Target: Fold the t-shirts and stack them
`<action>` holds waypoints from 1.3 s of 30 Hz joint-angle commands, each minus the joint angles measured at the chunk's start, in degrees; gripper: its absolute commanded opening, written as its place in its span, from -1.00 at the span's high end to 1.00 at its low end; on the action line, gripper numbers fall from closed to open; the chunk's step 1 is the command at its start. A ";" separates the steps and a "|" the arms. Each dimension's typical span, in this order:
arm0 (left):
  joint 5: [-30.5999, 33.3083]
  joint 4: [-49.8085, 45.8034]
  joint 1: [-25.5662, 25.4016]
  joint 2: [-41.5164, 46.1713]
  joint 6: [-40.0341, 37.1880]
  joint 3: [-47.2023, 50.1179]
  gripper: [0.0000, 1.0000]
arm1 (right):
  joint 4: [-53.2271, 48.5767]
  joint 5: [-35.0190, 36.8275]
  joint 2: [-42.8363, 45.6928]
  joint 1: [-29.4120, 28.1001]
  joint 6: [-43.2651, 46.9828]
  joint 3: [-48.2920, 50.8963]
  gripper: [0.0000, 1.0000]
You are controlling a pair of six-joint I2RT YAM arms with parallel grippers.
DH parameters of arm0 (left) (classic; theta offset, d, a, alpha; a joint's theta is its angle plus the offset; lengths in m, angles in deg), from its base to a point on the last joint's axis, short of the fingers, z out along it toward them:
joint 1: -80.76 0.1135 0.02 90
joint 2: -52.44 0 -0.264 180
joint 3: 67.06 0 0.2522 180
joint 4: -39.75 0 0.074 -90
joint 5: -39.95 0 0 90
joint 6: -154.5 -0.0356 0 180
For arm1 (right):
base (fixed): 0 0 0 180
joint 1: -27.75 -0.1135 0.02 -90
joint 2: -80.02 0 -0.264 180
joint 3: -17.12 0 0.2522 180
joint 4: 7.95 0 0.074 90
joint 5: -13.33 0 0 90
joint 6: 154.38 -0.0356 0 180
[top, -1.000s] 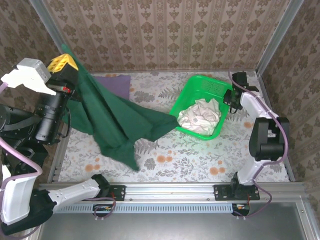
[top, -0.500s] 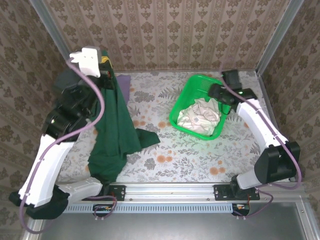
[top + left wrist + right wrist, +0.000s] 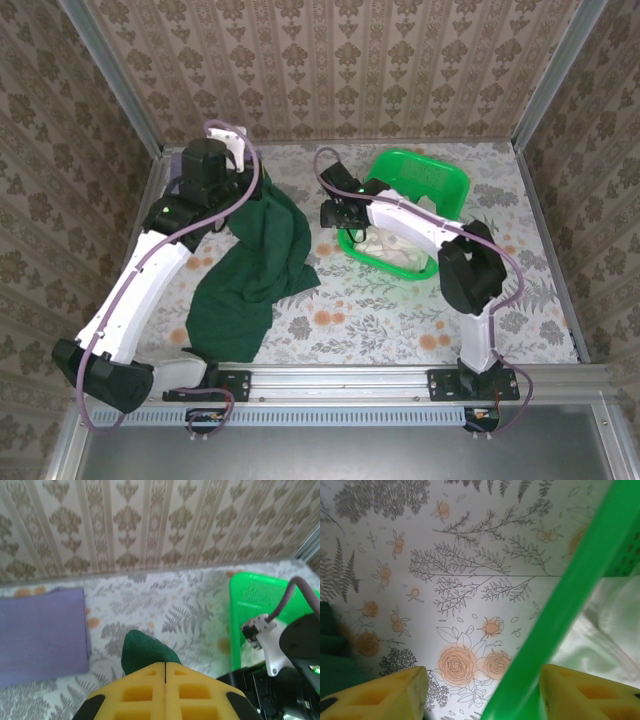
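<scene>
The left arm [image 3: 135, 285] stretches from its base up and away to the far left, and the left gripper [image 3: 165, 667] has its yellow fingers pressed flat together. The right arm [image 3: 425, 228] bends back leftward toward the middle, with the right gripper [image 3: 482, 695] pointing down and its fingers [image 3: 385, 692] spread apart.

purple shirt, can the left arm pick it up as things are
Probably not yet: the left gripper is shut on the green shirt. The purple shirt lies flat and bare close beside it, so the way looks free once it lets go.
</scene>
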 commanded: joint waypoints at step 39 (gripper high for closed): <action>-8.05 3.60 3.79 0.47 4.40 0.48 1.00 | 3.18 16.05 14.03 26.04 32.01 25.92 0.66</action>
